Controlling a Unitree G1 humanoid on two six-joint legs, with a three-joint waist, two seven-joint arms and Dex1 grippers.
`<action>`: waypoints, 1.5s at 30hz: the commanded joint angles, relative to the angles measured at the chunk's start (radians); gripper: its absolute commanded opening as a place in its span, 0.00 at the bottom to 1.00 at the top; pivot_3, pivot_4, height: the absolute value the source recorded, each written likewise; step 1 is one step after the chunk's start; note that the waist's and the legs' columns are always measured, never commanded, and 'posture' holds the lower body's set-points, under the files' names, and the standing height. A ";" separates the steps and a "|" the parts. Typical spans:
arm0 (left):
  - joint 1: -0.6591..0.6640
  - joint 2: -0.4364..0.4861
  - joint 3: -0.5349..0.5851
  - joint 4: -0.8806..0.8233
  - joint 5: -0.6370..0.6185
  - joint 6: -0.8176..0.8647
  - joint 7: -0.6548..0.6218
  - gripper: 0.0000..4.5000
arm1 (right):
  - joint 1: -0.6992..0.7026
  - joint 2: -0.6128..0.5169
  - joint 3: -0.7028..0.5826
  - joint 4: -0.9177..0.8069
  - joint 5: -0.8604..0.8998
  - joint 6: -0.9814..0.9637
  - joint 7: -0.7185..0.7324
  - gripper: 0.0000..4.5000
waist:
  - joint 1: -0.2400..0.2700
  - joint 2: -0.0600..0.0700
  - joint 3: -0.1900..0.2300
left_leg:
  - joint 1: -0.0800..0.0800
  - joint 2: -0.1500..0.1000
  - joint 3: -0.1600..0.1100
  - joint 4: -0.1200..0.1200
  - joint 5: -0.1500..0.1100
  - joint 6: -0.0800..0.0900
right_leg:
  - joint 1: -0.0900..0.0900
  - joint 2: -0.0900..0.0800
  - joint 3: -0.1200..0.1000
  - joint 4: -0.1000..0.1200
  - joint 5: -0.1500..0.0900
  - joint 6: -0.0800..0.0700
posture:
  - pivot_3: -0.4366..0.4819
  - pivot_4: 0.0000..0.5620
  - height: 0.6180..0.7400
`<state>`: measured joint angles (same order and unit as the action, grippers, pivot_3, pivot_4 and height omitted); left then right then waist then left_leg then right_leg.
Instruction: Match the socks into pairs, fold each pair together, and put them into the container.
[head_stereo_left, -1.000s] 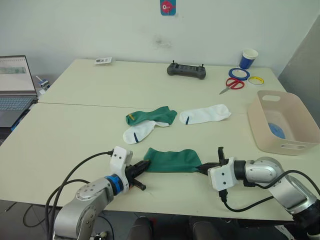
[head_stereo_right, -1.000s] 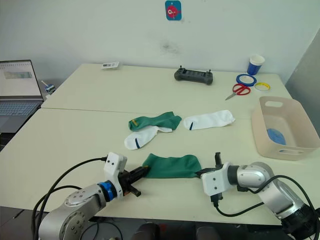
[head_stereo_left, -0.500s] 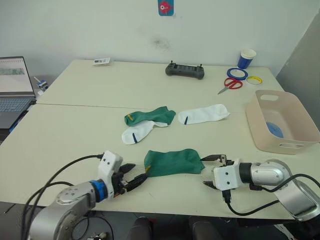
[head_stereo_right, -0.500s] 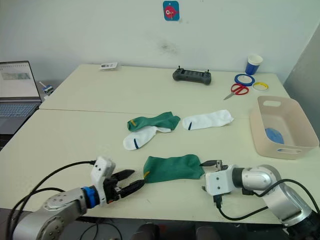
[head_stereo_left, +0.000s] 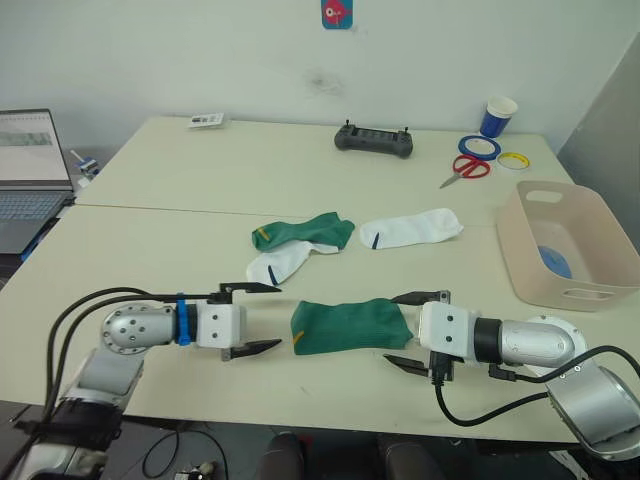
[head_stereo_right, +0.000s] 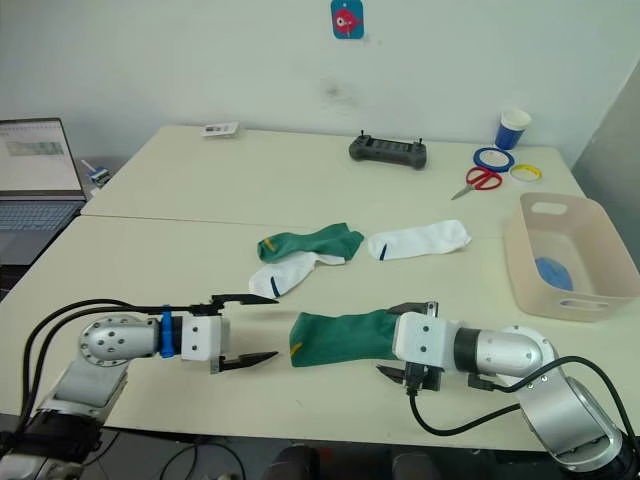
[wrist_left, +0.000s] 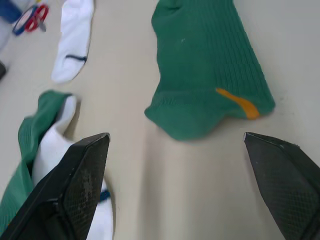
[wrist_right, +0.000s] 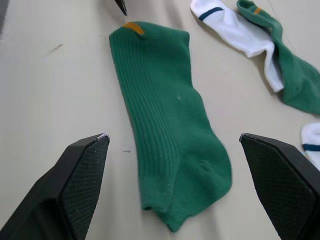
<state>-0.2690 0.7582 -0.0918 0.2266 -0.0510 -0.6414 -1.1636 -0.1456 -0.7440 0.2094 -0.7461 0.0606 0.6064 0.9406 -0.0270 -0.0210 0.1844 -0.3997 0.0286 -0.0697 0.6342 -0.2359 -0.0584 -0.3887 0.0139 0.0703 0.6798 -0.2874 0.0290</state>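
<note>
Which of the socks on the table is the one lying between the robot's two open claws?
The dark green sock lying flat by itself near the table's front edge. The other green sock lies farther back, overlapping a white sock.

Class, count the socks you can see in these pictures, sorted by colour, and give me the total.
Dark green socks: 2, one near the grippers and one further back.
White socks: 2, one partly under the far green sock and one lying alone.
Light blue, inside the container: 1 bundle; sock count unclear.
Total: 4 socks, plus the bundle.
</note>
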 joint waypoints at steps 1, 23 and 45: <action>-0.044 -0.005 -0.054 0.072 0.016 -0.165 -0.019 0.99 | -0.013 -0.022 -0.036 -0.070 0.062 0.065 0.006 1.00 | -0.004 0.000 0.000 | 0.000 0.000 -0.001 0.000 0.000 0.000 | 0.000 0.001 0.000 0.000 0.000 0.000 | 0.48 0.27 1.00; -0.026 -0.009 -0.140 0.044 -0.038 -0.101 -0.029 0.03 | 0.066 -0.152 0.127 0.114 -0.238 -0.333 -0.136 1.00 | -0.006 0.000 0.000 | 0.001 0.001 -0.001 -0.001 0.000 0.000 | 0.000 0.002 0.000 0.001 0.000 0.001 | 0.48 0.27 1.00; -0.016 0.005 -0.132 -0.089 -0.160 0.127 -0.108 0.00 | 0.049 -0.018 0.108 0.333 -0.324 -0.654 -0.192 0.01 | -0.006 0.000 0.000 | 0.003 0.001 -0.001 0.000 0.000 0.000 | 0.002 0.002 0.000 0.002 0.000 0.001 | 0.48 0.27 1.00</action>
<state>-0.2870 0.7441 -0.2332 0.1899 -0.1632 -0.5608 -1.2543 -0.0974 -0.7661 0.3521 -0.3701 -0.3013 -0.0155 0.7420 -0.0327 -0.0215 0.1842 -0.3965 0.0297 -0.0704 0.6339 -0.2357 -0.0582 -0.3866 0.0163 0.0705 0.6820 -0.2874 0.0303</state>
